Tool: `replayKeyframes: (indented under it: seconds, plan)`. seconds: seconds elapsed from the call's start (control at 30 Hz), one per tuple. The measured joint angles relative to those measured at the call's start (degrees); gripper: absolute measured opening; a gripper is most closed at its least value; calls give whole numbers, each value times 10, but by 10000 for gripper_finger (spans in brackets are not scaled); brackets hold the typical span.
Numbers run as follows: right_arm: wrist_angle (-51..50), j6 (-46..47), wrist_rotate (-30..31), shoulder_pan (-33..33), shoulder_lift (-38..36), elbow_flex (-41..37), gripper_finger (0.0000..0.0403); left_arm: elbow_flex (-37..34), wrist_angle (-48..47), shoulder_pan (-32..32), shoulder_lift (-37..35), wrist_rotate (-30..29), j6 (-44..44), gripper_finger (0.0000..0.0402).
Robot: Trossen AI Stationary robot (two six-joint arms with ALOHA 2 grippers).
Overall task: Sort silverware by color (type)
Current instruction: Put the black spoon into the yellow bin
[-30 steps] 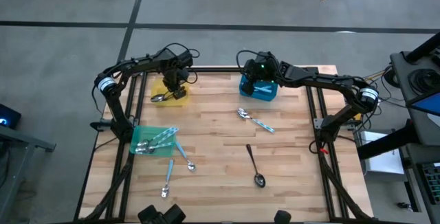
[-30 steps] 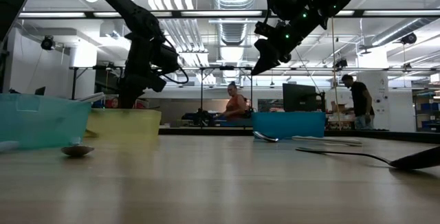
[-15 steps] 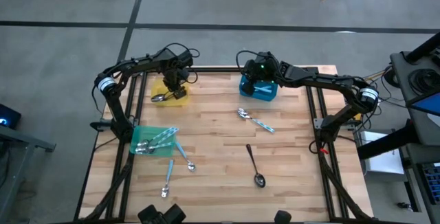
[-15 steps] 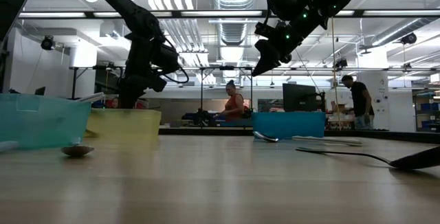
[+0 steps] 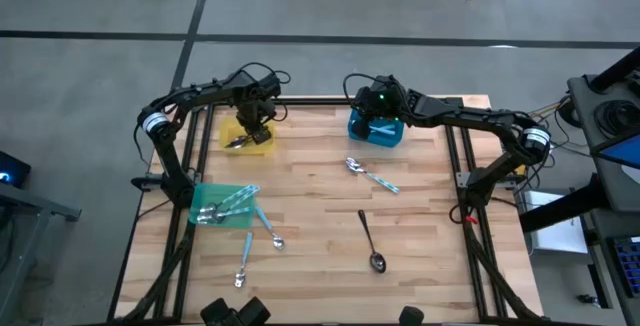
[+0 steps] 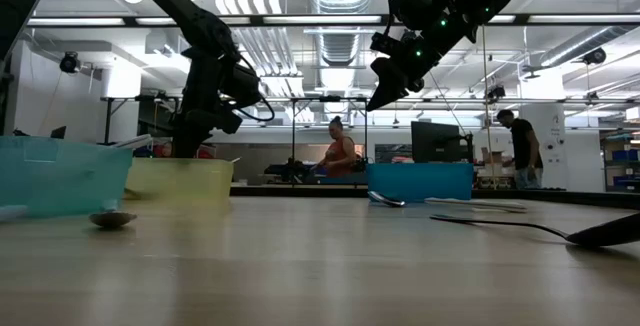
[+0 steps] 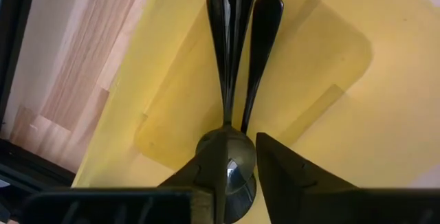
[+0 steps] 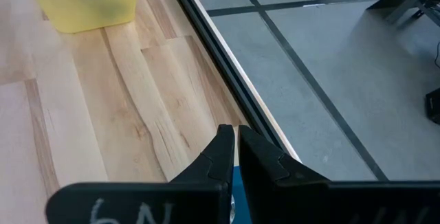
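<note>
From above, the left gripper (image 5: 252, 126) hangs over the yellow bin (image 5: 247, 137) at the worktop's far left corner; the right gripper (image 5: 378, 109) waits, clenched and empty, over the blue bin (image 5: 376, 130) at the far edge. The black spoon (image 5: 369, 240) lies near the middle, well apart.

In the left wrist view, the jaws stand slightly parted around a dark spoon (image 7: 230, 86) resting in the bin. The arm should probably release fully and rise straight, so nothing catches.

Readable marking: handwritten "6N" in pale strokes on the dark body of the right pincer (image 8: 234, 157). Nothing else legible.
</note>
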Motion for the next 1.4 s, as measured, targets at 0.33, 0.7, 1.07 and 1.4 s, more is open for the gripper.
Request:
replayKeyframes:
  seconds: [0.33, 0.7, 1.07, 1.4]
  plan:
    - [0, 0, 0, 0, 0, 0, 13, 6, 7, 0, 0, 0, -1, 68]
    - [-19, 2, 0, 0, 0, 0, 13, 0, 74, 0, -20, 8, 76, 68]
    - [-9, 67, 0, -3, 0, -4, 13, -27, 187, -7, -150, 51, 123, 68]
    - [-86, 161, -1, 1, -3, -4, 13, -150, 314, -16, -344, 133, 55, 69]
